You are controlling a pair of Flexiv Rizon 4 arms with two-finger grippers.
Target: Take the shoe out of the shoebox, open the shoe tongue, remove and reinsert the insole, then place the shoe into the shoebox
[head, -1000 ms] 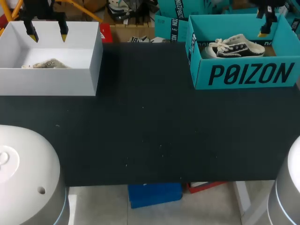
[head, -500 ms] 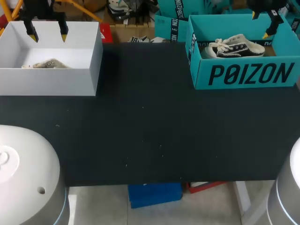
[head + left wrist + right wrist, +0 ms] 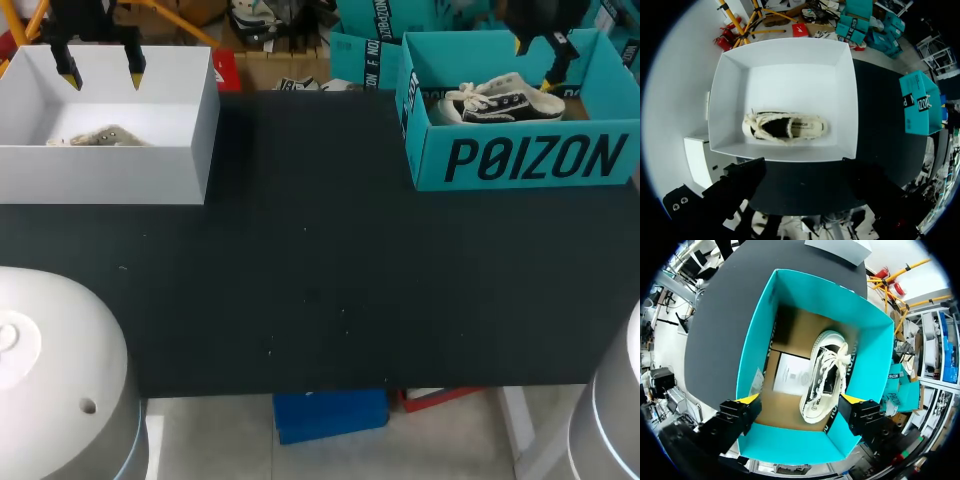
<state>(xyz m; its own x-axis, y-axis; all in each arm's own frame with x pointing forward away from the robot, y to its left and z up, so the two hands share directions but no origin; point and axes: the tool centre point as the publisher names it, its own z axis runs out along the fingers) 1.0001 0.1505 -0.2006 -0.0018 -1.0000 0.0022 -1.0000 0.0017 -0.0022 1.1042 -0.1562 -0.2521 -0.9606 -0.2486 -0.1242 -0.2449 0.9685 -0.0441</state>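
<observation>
A teal shoebox (image 3: 520, 160) stands at the table's far right with a black-and-white sneaker (image 3: 500, 100) lying inside. My right gripper (image 3: 537, 60) hangs open above the box's back half. In the right wrist view the sneaker (image 3: 827, 375) lies ahead of the right gripper (image 3: 801, 400), its white laces up, with the yellow tips spread wide over the teal shoebox (image 3: 755, 345). At the far left my left gripper (image 3: 101, 77) is open above a white box (image 3: 110, 175) holding a cream shoe (image 3: 100, 135). The cream shoe (image 3: 785, 129) lies on its sole ahead of the left gripper (image 3: 802, 172).
A white paper sheet (image 3: 790, 372) lies on the teal box's cardboard floor beside the sneaker. The black table top (image 3: 320, 270) stretches between the two boxes. In the left wrist view the white box (image 3: 730, 85) has tall plain walls.
My right gripper has shifted left over the teal box and turned, so both yellow tips now show. The left arm has stayed put.
</observation>
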